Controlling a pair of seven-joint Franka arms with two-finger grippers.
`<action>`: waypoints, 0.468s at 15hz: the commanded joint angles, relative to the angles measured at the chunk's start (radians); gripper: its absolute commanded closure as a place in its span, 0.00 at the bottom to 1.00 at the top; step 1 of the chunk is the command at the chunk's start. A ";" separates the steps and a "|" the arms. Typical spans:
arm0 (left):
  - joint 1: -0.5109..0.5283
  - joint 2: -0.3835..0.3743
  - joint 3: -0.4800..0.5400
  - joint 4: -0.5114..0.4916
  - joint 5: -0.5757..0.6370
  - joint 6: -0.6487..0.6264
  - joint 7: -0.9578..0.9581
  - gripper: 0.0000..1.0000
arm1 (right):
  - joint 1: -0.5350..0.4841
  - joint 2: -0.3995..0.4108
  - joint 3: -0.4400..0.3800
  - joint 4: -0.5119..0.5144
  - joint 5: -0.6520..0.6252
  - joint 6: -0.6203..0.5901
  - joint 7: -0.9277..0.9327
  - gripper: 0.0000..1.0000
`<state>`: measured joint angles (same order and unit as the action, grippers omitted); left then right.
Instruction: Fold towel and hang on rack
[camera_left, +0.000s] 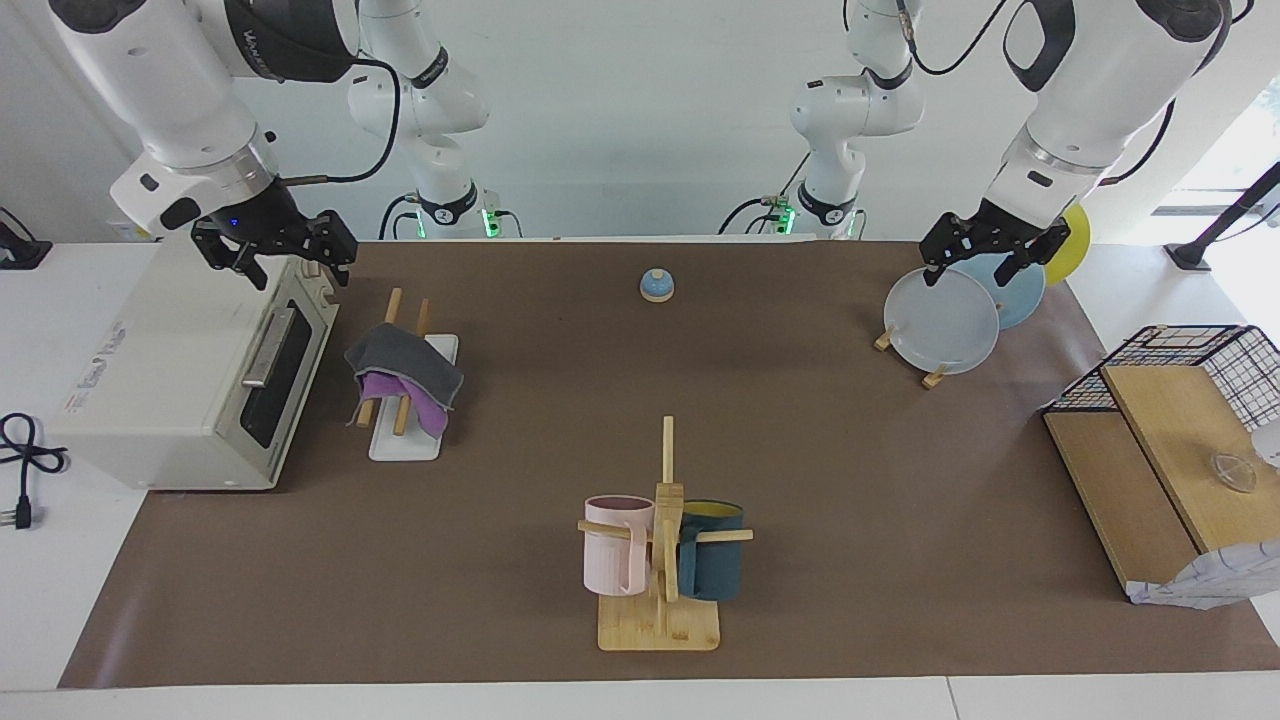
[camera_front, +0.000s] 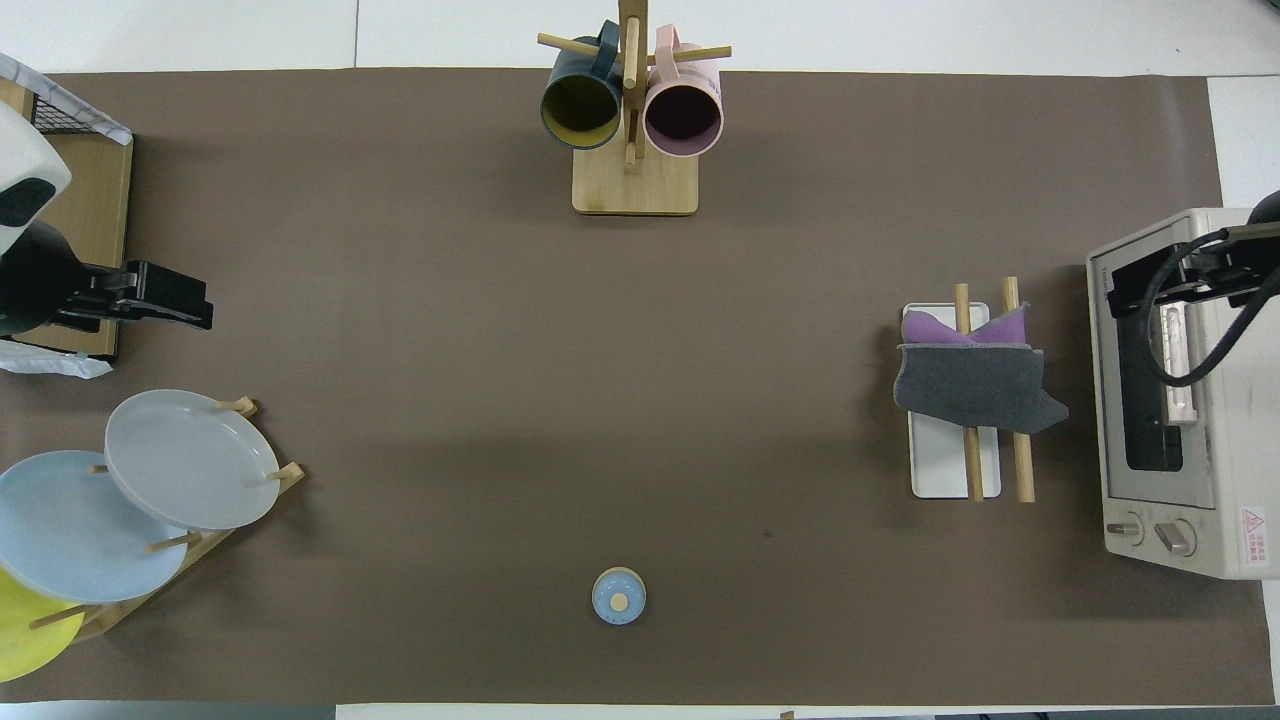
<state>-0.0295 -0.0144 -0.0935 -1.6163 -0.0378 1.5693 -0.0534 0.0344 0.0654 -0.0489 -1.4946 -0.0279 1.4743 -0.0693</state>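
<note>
Over the rack, the folded towel is hanging, while the left claw and right claw are hovering wide, holding nothing.

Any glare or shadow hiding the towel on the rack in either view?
Facing view: even light, no glare on the towel or rack; a bright window washes out only the corner at the left arm's end. Overhead view: towel clear, soft shadow beside the rack; the right gripper shows dark over the oven.
</note>
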 joint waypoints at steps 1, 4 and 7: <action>0.010 -0.013 -0.005 -0.005 0.013 -0.006 0.007 0.00 | 0.007 0.010 -0.003 0.023 -0.015 -0.022 0.013 0.00; 0.010 -0.015 -0.005 -0.008 0.013 -0.006 0.007 0.00 | 0.009 0.008 0.001 0.017 -0.015 -0.017 0.014 0.00; 0.010 -0.013 -0.005 -0.008 0.013 -0.006 0.007 0.00 | 0.009 0.007 0.001 0.014 -0.015 -0.025 0.014 0.00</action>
<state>-0.0293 -0.0144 -0.0935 -1.6164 -0.0377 1.5691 -0.0534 0.0394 0.0654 -0.0486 -1.4939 -0.0286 1.4708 -0.0693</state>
